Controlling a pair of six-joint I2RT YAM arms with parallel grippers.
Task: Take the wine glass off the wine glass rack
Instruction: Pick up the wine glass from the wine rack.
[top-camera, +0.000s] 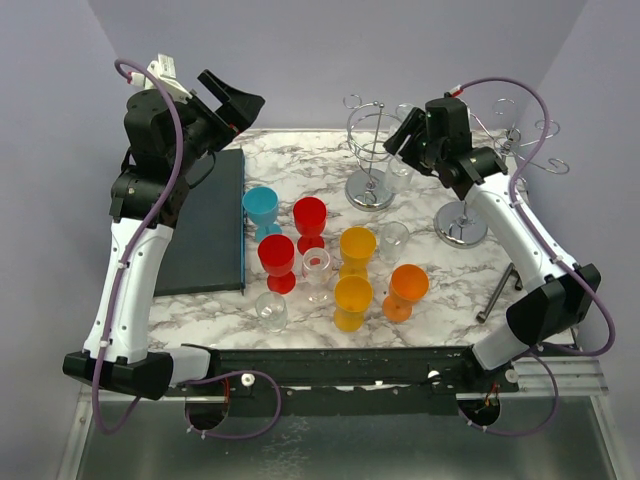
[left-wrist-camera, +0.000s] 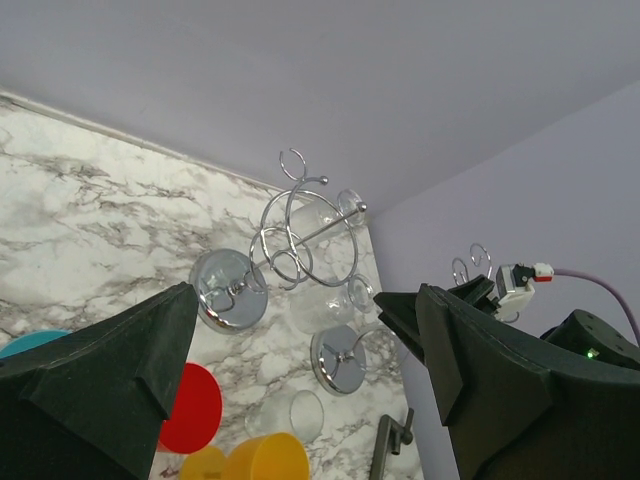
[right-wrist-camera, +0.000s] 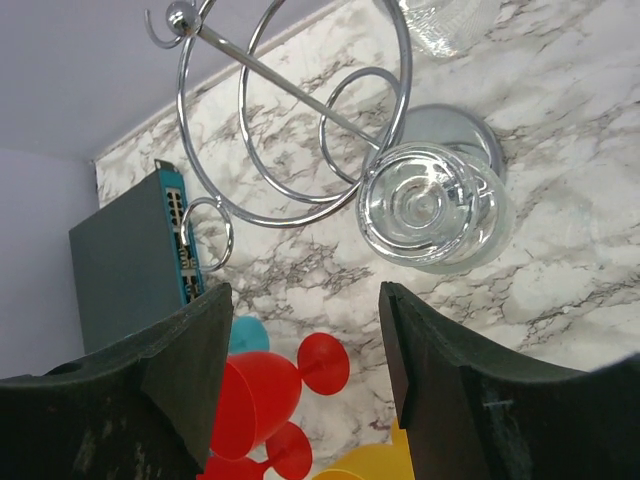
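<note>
A clear wine glass (right-wrist-camera: 432, 207) hangs upside down from a ring of the chrome wire wine glass rack (right-wrist-camera: 300, 93), its round foot facing the right wrist camera. My right gripper (right-wrist-camera: 300, 300) is open just short of the glass, which lies beyond the fingertips and slightly right of them; nothing sits between the fingers. From above, the right gripper (top-camera: 402, 135) is right beside the centre-back rack (top-camera: 368, 150). My left gripper (top-camera: 243, 104) is raised at the back left, open and empty. In the left wrist view, the left gripper (left-wrist-camera: 285, 300) looks toward the rack (left-wrist-camera: 300, 225) and the hanging glass (left-wrist-camera: 320, 305).
A second chrome rack (top-camera: 461, 225) stands at the right. Teal (top-camera: 261, 205), red (top-camera: 309, 218), yellow (top-camera: 357, 245) and orange (top-camera: 407, 285) plastic goblets and clear glasses (top-camera: 271, 310) crowd the table's middle. A dark flat box (top-camera: 205, 220) lies left, a metal bar (top-camera: 497, 290) right.
</note>
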